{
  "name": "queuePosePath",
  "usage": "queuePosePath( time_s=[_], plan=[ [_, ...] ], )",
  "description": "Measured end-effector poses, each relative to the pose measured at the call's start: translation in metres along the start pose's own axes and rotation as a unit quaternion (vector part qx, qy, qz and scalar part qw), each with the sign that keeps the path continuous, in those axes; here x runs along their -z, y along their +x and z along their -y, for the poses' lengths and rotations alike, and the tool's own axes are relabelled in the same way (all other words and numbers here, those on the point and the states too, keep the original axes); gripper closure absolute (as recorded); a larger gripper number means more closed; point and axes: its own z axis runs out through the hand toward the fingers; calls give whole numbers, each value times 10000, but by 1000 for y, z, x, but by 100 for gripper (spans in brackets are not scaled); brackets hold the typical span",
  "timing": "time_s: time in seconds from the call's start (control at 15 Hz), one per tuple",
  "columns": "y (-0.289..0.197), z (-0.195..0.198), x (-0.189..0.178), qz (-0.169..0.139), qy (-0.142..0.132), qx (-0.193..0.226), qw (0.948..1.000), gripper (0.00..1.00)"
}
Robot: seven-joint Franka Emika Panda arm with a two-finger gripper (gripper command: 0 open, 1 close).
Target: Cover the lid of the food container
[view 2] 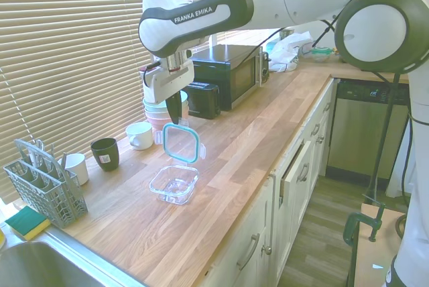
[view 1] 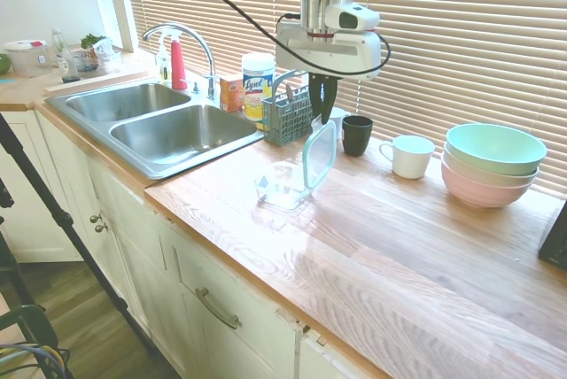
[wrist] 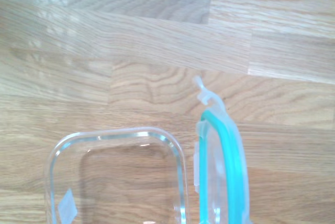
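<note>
Fingers [view 2: 176,118] pinching the lid [view 2: 181,143] by its top edge; lid hangs upright beneath them, just above the food container's [view 2: 175,184] 12 o'clock rim, on the counter [view 2: 221,166].

You can read two pieces of print. The white cylindrical wipes canister with a yellow label [view 1: 258,85], standing at the back of the wooden counter at about 3 o'clock from the chrome faucet [view 1: 188,47], carries the brand "Lysol" in dark blue script. The white robot arm's dark grey link band [view 2: 201,13], seen in the second exterior view, bears "FRANKA EMIKA" in white capitals. The small orange box [view 1: 232,93] just at 9 o'clock of the canister has print too small to make out, and the label on the dark mug [view 2: 105,153] is unreadable.
</note>
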Motion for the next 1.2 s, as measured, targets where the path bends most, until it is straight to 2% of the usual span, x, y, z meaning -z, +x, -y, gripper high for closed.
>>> queuePosePath(
  time_s=[0.4,1.2],
  plan=[
    [5,0,-5,15,-29,-23,10000,100],
    [-14,25,-7,-1,-85,150,9999,100]
  ],
)
